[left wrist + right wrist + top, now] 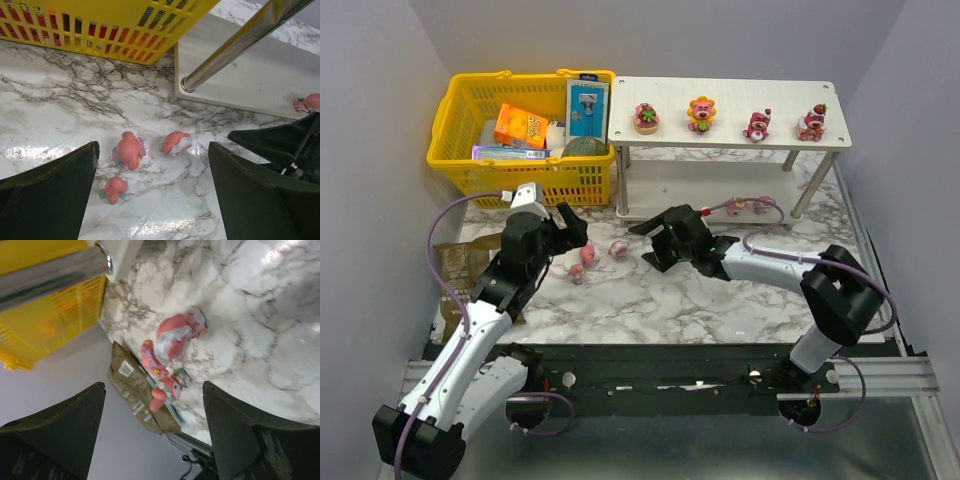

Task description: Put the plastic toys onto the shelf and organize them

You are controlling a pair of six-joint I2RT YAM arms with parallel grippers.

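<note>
looking down from the top camera, four plastic toys (701,113) stand in a row on the top tier of the shelf (720,147). three loose toys (588,257) lie on the marble counter (720,300), between the two arms. the left arm (510,260) reaches in from one side, the right arm (770,268) from the other. both sets of jaws are spread and hold nothing, and the left jaws look slightly nearer the cluster.

from the left wrist, the loose toys (129,150) sit just ahead of the spread left jaws and between their lines. the biggest lies roughly lengthwise to the approach, and a rounder one (176,143) lies crosswise beside it.

from the right wrist, the same three (175,335) line up ahead of the spread right jaws, close together, so a single pick there looks crowded.
</note>
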